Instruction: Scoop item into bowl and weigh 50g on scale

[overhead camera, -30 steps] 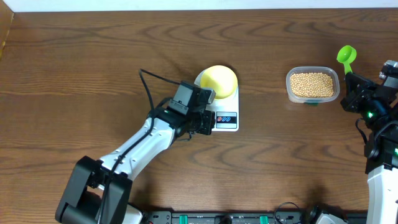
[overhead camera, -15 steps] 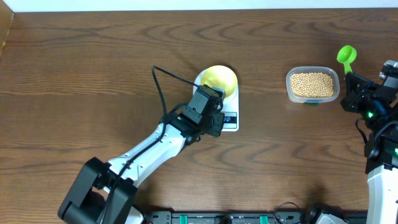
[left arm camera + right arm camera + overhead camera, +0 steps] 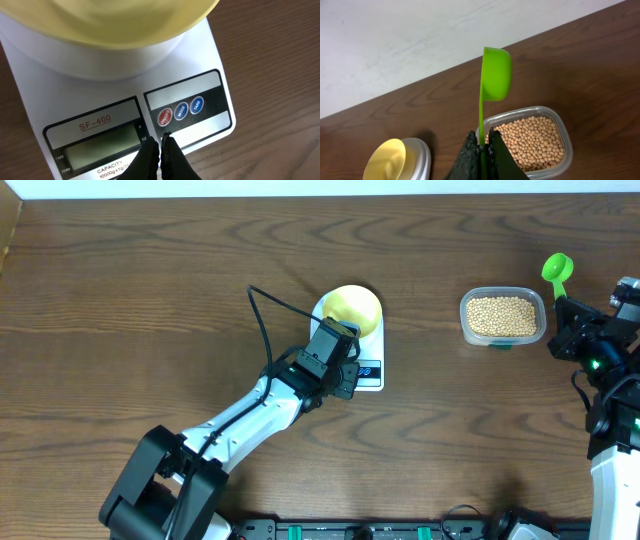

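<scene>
Toward the surface's (image 3: 150, 270) middle, the left end effector (image 3: 161, 150) is fully closed with nothing in it. Its tips sit at the front of the scale (image 3: 210, 55), just below the red button (image 3: 165, 118). The scale stands mid-surface, and the yellow bowl (image 3: 352, 307) rests on its far half. By the right edge, the right end effector (image 3: 481, 137) is clamped on the green scoop's (image 3: 496, 72) handle. The beans (image 3: 502, 315) lie in a clear tub (image 3: 464, 320), with the scoop's cup past the tub's far right corner.
</scene>
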Controlling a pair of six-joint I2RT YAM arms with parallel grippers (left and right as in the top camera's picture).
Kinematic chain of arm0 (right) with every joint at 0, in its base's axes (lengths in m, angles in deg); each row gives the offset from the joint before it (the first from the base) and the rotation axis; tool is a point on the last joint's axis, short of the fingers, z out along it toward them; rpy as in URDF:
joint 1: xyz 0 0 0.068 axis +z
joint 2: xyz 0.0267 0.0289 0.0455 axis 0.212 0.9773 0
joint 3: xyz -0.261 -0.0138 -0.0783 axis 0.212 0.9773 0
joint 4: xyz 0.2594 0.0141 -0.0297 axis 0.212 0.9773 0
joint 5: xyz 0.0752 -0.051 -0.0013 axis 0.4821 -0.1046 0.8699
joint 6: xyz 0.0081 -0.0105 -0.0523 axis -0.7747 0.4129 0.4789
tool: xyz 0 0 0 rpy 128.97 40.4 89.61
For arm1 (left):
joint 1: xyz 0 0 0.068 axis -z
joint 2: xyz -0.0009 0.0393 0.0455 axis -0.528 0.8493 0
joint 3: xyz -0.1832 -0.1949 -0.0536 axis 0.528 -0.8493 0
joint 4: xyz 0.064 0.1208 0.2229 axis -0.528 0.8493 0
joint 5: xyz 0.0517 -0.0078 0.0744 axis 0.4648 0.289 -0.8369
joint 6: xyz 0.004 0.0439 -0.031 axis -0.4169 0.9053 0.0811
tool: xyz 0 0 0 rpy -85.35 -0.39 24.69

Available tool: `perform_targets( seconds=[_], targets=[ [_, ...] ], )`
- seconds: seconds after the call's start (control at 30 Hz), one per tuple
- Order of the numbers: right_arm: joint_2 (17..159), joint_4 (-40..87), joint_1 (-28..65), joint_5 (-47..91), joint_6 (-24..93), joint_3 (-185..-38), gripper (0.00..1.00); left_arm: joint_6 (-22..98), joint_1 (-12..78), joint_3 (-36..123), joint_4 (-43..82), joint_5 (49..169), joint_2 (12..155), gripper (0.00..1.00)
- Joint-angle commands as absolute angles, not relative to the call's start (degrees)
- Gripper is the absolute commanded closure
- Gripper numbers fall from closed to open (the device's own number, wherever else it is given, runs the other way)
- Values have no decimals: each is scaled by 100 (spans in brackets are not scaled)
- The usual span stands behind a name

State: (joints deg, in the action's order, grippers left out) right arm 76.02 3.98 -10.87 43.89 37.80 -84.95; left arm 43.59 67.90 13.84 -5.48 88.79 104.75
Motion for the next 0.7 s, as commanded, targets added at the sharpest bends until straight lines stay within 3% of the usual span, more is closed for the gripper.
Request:
perform_targets(
  seconds=[0.0,0.67],
  targets=[
    [7565,404,-1053,4448,3863,-8583,99,4368,6797,1421,-563,8788,10663,93],
    [7565,404,-1053,4446,3863,-8583,99,4363,6797,1421,-834,8855,10882,93]
  ],
)
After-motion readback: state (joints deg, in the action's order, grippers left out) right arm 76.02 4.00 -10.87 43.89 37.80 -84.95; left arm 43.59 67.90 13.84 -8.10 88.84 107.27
